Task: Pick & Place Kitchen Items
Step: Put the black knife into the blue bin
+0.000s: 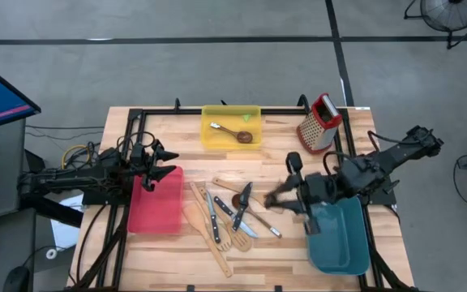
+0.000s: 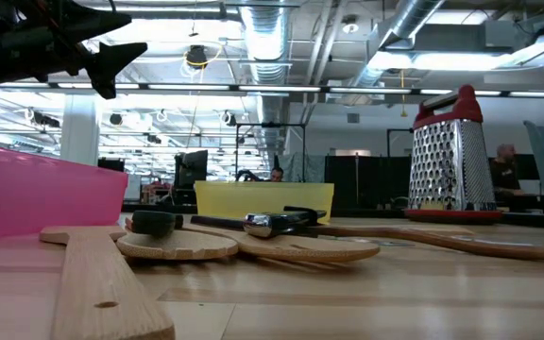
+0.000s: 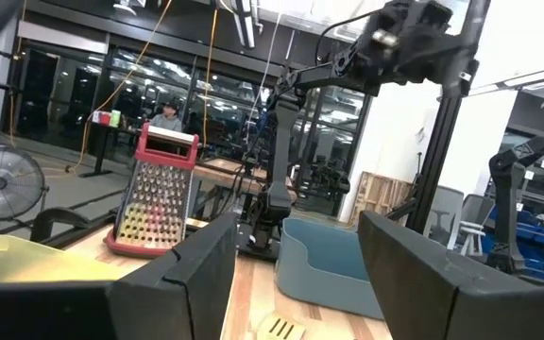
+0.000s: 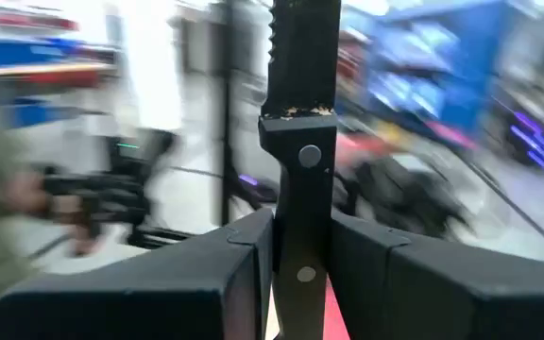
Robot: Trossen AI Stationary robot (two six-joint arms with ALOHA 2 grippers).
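Note:
My right gripper (image 1: 289, 196) is shut on a black-handled knife (image 4: 300, 113), above the table between the utensil pile and the teal bin (image 1: 343, 243). The pile (image 1: 225, 215) of pale wooden spatulas, a dark spoon and black-handled knives lies flat mid-table; it also shows in the low view (image 2: 253, 236). A dark spoon (image 1: 235, 134) lies in the yellow bin (image 1: 217, 138). My left gripper (image 1: 167, 162) is open and empty above the red bin (image 1: 156, 207); its fingers stand apart in the left wrist view (image 3: 296, 264). My right gripper pinches the knife's black riveted handle (image 4: 300, 247) between its two fingers. The serrated blade end (image 4: 300, 47) sticks out past the fingertips. In the high view the knife (image 1: 271, 199) is clear of the table and points upward.
The red-topped metal grater (image 1: 320, 122) stands at the far right, near the yellow bin. The black frame rails (image 1: 136, 113) run along the table's edges. People sit in the room behind (image 2: 506, 170).

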